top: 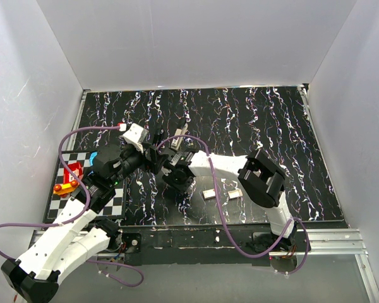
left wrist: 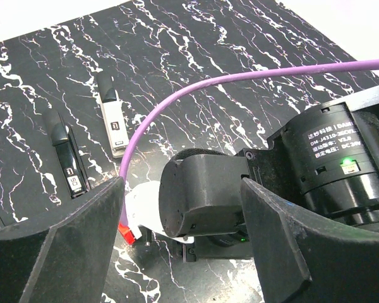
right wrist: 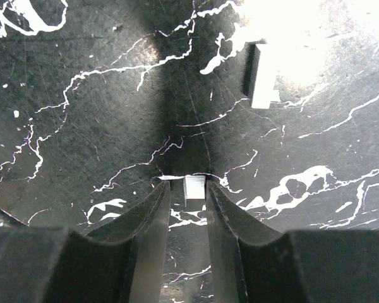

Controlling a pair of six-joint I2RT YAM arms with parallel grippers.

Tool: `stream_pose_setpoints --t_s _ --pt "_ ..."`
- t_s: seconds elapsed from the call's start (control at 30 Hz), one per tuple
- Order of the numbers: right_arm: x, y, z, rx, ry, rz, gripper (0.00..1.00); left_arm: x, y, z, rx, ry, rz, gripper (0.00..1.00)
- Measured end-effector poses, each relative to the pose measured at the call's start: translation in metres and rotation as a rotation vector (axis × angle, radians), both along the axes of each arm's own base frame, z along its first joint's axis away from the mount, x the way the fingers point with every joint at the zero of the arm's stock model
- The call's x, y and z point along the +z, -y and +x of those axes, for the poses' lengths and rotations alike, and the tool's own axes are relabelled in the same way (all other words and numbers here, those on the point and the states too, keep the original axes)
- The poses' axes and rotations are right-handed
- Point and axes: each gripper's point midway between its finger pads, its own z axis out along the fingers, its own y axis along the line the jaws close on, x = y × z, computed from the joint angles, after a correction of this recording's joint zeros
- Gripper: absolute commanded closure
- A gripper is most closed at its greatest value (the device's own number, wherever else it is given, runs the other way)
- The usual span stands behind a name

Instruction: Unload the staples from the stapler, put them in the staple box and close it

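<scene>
**Stapler lying ahead of the left gripper, off its line of reach**

The stapler (left wrist: 112, 123) is lying flat on the marbled table (left wrist: 196, 44). It is ahead of the left gripper (left wrist: 182, 189) and out beyond the finger on the left of its wrist view, with the silver strip uppermost and the dark end pointing away. Its long axis is running roughly along the left gripper's line of reach, so the fingers would be closing across its narrow width. A slim dark piece (left wrist: 66, 154) is lying parallel to the stapler but apart from it, nearer the left gripper. The left gripper is standing spread wide and holding nothing, and the right arm's wrist (left wrist: 196, 202) is filling the space ahead of it. The right gripper (right wrist: 188, 187), to the near right of the left gripper, is standing narrowly parted astride a small pale block (right wrist: 194, 189). Bare table is showing beside one pad, so it is not yet pinching. Judging from the top view, the left gripper is sitting nearer the stapler, and reaching it is calling for a sideways swing.
</scene>
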Motion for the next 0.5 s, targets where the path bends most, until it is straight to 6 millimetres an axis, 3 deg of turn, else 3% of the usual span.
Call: stream_pose_setpoints --t_s 0.27,0.5 --pt "-0.0005 0.0006 -0.001 -0.003 -0.005 -0.009 0.79 0.0 0.0 0.0 0.0 0.0 0.0 0.26" --pt "-0.0003 0.0004 -0.0001 -0.024 -0.002 -0.01 0.8 0.0 0.0 0.0 0.0 0.0 0.0 0.26"
